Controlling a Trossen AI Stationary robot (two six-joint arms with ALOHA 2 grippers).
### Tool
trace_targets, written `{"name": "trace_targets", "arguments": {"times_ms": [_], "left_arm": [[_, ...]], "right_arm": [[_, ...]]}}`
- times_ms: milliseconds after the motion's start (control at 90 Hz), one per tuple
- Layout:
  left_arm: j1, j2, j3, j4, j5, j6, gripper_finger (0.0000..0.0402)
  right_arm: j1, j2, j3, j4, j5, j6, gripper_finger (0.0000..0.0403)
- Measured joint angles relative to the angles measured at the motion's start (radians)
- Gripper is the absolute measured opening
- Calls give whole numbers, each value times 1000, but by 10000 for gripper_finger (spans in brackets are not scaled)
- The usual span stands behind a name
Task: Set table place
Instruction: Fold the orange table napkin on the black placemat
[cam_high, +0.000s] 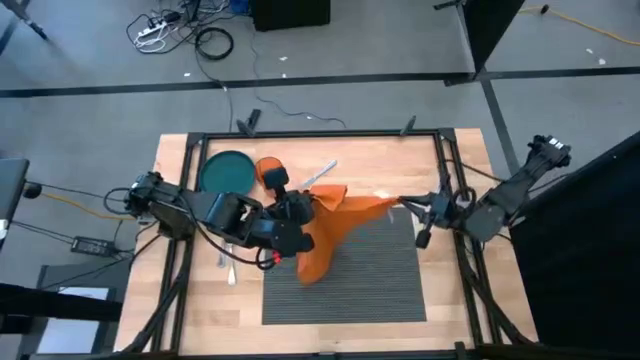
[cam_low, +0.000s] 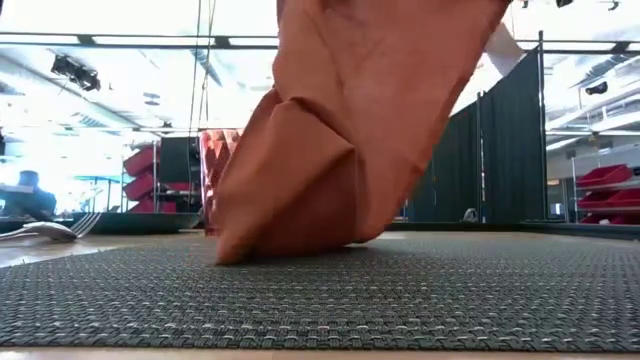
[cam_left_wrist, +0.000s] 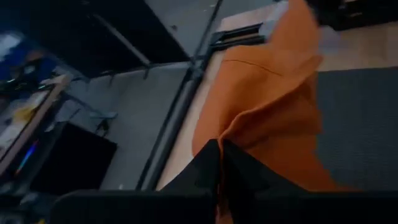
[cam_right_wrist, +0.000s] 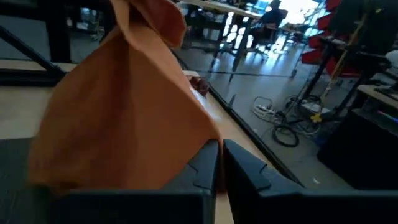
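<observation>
Bench (cam_high: 455, 300), high view, left to right. Fork (cam_high: 229, 262) lies on bare wood at 9 o'clock of the placemat (cam_high: 370, 280). Teal plate (cam_high: 228, 172) sits at 11 o'clock of the mat, off it, with an orange cup (cam_high: 268, 170) just beside the plate. Left hand (cam_high: 298, 208) is over the mat's far-left corner, fingers (cam_left_wrist: 208, 163) together, clamped on the orange napkin (cam_high: 335, 225). Napkin hangs stretched between both hands, its lower corner touching the mat (cam_low: 330, 290); in the low view it blocks the middle of the room behind. Right hand (cam_high: 402, 205) is over the mat's far edge, fingers (cam_right_wrist: 205, 165) pinched on the napkin's other end (cam_right_wrist: 124, 112).
</observation>
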Motion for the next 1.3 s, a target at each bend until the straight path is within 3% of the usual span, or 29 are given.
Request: {"name": "trace_targets", "arguments": {"times_ms": [144, 289, 400, 522, 711, 800, 878, 1078, 1300], "left_arm": [[27, -1, 0, 30, 65, -35, 21], [69, -1, 0, 30, 243, -39, 80], [79, -1, 0, 31, 275, -21, 120], [78, -1, 0, 26, 278, -21, 135], [77, 34, 1, -105, 331, -105, 136], [60, 77, -2, -197, 339, -171, 136], [34, 99, -46, -208, 338, -209, 136], [-29, 50, -326, -44, 346, -319, 136], [-100, -1, -540, 92, 361, -440, 137]], "right_arm": [[-11, 2, 0, -68, -77, 49, 0], [-23, 19, 0, -72, -233, 73, 0], [-42, 55, 0, -84, -320, 159, 6], [-59, 127, 0, -137, -389, 251, 37], [-102, 300, -1, -157, -395, 344, 108], [-158, 404, -1, -92, -410, 363, 140], [-232, 504, -1, -8, -487, 356, 162], [-455, 719, -68, 434, -869, 255, 201], [-554, 882, -89, 694, -1009, 259, 219]]}}
